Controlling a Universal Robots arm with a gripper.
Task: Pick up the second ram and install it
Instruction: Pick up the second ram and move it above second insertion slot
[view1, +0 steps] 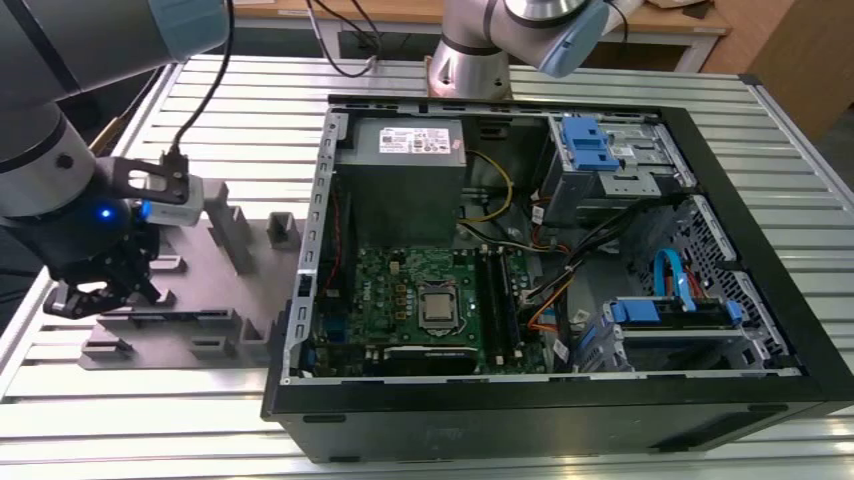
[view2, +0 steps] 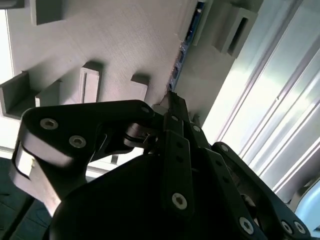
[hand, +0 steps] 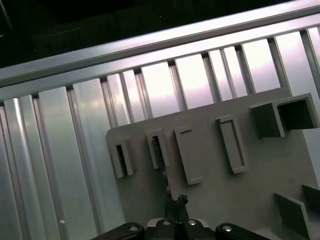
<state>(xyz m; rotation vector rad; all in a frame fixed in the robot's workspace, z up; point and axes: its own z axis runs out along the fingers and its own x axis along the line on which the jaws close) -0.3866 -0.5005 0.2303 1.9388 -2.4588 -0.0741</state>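
The second ram (view2: 184, 41) is a slim dark strip with a blue edge. It stands on edge in the slotted posts of the grey tray (view1: 200, 265) at the exterior view's left. In the first wrist view the ram (hand: 160, 156) runs from a post down to my fingertips. My gripper (view1: 107, 303) hangs low over the tray's near side. Its black fingers (view2: 173, 107) meet at the strip's end and look shut on it. The ram sits in the tray, not lifted.
The open computer case (view1: 747, 150) lies at the exterior view's right, with a green board (view1: 400, 275), a silver processor (view1: 437, 306) and dark memory slots (view1: 501, 290). Cables (view1: 561, 250) and blue drive brackets (view1: 587, 140) crowd its right side. The slatted metal table (view1: 240, 110) surrounds everything.
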